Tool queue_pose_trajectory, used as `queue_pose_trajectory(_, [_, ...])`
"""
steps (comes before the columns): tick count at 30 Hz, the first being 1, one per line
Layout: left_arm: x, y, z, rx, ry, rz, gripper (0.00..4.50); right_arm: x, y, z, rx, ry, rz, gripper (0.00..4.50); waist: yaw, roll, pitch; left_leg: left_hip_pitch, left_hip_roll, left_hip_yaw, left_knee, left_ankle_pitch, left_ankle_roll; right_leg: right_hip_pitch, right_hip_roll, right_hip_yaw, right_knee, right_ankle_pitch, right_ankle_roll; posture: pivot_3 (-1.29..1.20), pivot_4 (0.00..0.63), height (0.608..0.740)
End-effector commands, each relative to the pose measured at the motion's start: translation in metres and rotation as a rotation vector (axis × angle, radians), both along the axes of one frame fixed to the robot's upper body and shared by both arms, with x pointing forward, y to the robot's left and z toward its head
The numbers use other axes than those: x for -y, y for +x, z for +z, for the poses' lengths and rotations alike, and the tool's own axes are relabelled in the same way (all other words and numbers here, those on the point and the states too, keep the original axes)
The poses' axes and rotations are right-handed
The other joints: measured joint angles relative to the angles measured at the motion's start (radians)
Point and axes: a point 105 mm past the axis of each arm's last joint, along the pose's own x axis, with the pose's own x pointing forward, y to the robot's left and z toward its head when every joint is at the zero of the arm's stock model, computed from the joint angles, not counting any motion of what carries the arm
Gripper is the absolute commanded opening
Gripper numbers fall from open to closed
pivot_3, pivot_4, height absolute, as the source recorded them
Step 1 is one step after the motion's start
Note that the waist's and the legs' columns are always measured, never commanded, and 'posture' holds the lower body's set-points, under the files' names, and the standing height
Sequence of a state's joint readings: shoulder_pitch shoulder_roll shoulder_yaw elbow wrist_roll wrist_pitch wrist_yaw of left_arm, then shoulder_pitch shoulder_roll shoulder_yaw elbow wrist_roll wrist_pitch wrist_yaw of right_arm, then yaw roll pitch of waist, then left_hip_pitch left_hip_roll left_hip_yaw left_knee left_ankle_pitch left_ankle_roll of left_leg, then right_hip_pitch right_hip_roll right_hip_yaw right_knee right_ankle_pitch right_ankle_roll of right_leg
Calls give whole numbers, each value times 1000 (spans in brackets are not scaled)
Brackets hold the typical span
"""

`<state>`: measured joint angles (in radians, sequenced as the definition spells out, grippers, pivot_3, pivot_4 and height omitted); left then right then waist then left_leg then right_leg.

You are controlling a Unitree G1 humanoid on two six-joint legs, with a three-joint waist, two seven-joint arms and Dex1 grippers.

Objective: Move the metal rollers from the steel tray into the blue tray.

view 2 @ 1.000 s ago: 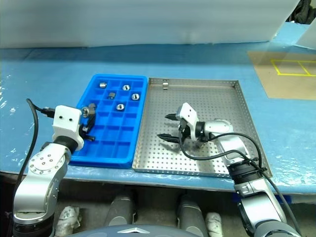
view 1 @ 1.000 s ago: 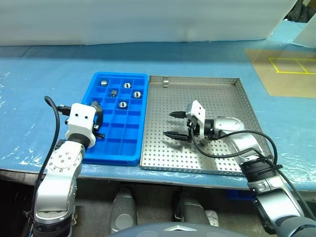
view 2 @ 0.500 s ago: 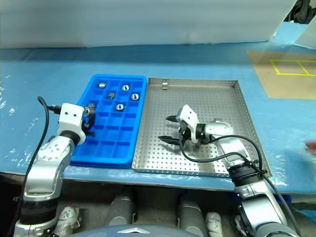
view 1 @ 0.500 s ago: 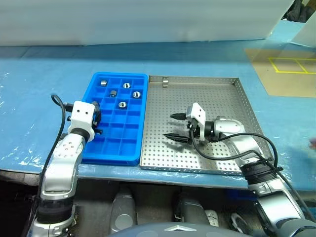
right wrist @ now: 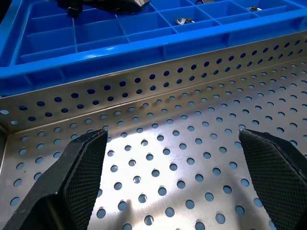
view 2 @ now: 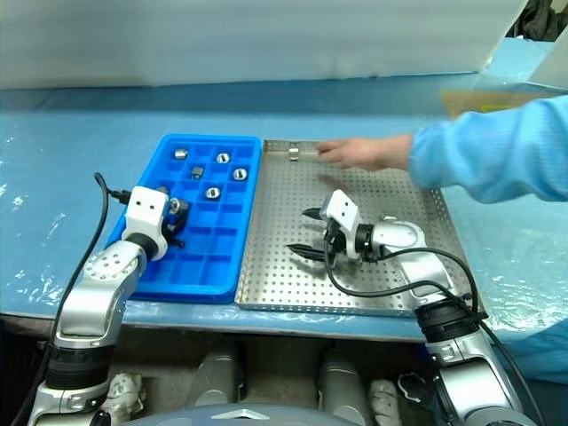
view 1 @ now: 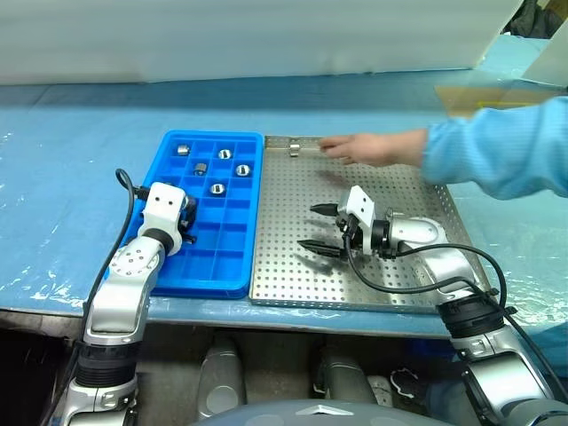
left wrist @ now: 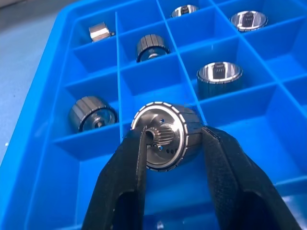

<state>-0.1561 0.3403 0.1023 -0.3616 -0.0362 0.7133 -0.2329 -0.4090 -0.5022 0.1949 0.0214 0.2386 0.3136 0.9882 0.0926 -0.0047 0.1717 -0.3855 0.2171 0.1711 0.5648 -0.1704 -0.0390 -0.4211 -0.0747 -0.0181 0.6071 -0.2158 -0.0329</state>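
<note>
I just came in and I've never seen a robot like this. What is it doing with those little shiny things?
It is sorting metal rollers into the blue tray. Its left gripper is shut on one roller and holds it just above a compartment; six more rollers already lie in other compartments. Its right gripper hangs open over the steel tray, holding nothing. A person's hand is reaching in over the far edge of the steel tray, near a small metal piece lying there.

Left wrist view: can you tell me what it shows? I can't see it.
Two black fingers grip a shiny metal roller over the blue tray, just above its square compartments. Six more rollers already sit in separate compartments farther along the tray.
</note>
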Motion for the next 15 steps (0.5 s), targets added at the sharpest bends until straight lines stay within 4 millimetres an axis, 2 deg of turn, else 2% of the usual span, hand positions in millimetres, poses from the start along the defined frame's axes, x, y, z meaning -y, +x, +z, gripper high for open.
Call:
queue_pose_trajectory(1, [4,-5,17,54,1,-3,1368,-2,-1,13,49,20,10,4500,0,0,0,0,0,0,0,0,0,0,0,0,0,0,0,47,150,740])
queue_pose_trajectory(6, [7,-5,9,15,1,-15,1368,-4,0,14,55,23,15,4500,1,0,0,0,0,0,0,0,0,0,0,0,0,0,0,45,150,740])
queue_pose_trajectory(11, [8,-1,6,-7,-7,-30,2988,-4,1,16,64,24,8,4500,0,0,0,0,0,0,0,0,0,0,0,0,0,0,0,27,150,740])
queue_pose_trajectory(15, [15,6,14,11,-19,-55,4434,0,0,16,71,23,-9,4500,0,0,0,0,0,0,0,0,0,0,0,0,0,0,0,6,150,740])
